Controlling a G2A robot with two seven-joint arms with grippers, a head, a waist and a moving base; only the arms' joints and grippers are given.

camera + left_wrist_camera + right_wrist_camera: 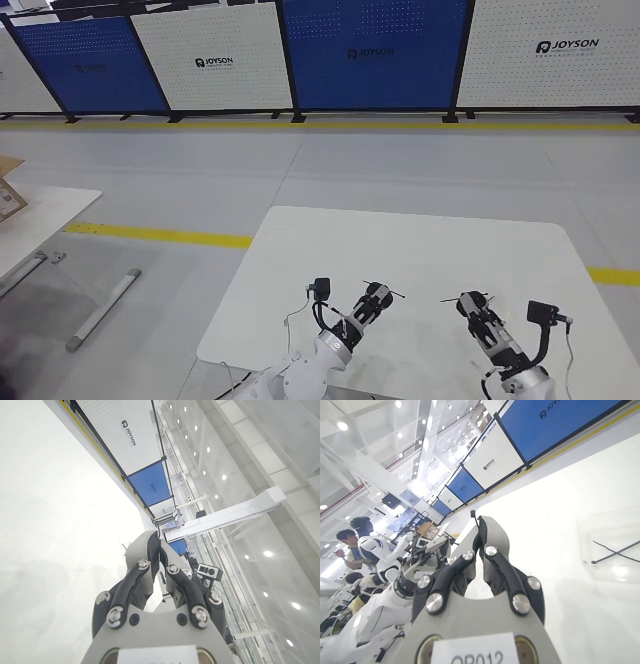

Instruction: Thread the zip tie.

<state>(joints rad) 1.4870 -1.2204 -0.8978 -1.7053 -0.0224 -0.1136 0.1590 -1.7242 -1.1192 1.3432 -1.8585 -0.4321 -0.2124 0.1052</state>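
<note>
- Right gripper [479,522] is clamped on the zip tie [472,514], head poking out, over the middle of the bench.
- Left gripper [377,294], just left, pinches a thin black strap [397,294].
- Likely step: lining up. Next, the strap tip must meet the head squarely.

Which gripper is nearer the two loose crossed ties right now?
Right. The right gripper is beside the crossed ties, bare table between them. The left gripper lies beyond the right one, on its far side from the ties.
</note>
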